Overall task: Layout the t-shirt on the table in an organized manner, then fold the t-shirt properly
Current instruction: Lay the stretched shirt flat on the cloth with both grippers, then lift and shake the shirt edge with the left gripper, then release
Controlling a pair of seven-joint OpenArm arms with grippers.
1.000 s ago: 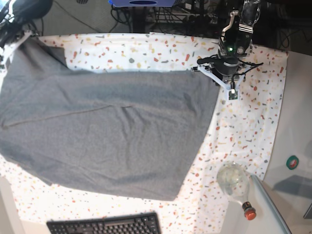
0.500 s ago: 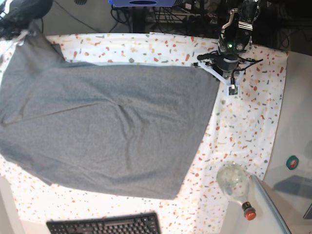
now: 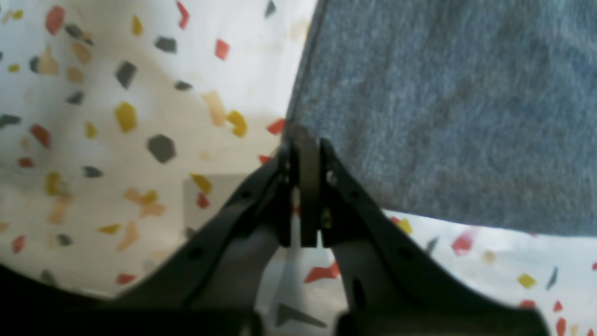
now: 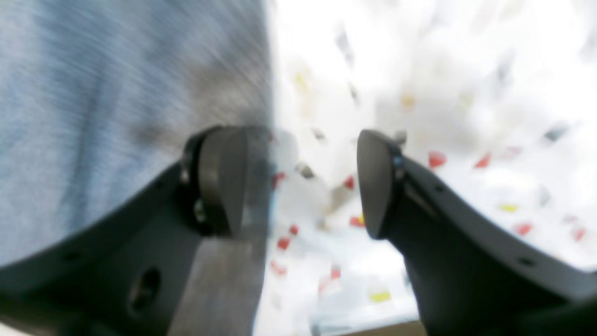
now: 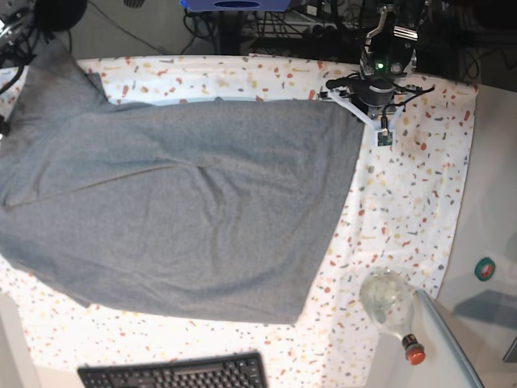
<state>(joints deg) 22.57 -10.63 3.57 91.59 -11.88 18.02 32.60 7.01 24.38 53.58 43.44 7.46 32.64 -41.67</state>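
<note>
Grey heather knit, the t-shirt point(image 5: 178, 210) lies spread across most of the worktop point(image 5: 420, 202), flat with a few shallow creases near its middle and one long crease line running from the near-left side inward. Its upper right corner sits at the far right of the worktop, under the left arm.

Left hand point(image 3: 305, 154): jaws pressed together on that corner of the t-shirt point(image 3: 447, 107); a thin strip of fabric edge shows between the fingertips point(image 3: 282, 161) in the left wrist view. Speckled worktop cloth point(image 3: 116, 140) is visible to the left of and below the pinched corner.

Right hand point(image 4: 298, 182): jaws stand well apart with nothing between them. In the right wrist view, which is blurred, one finger point(image 4: 224, 182) hangs over the grey t-shirt point(image 4: 116, 102) edge and the other over bare speckled cloth point(image 4: 443, 84). In the base view this arm is barely seen at the far left top corner, where the t-shirt's upper left part rises toward the edge of the worktop.

Also on the scene: a black keyboard point(image 5: 174, 373) at the near edge, and a clear bottle with a red cap point(image 5: 392, 311) lying at the near right, both apart from the t-shirt.
</note>
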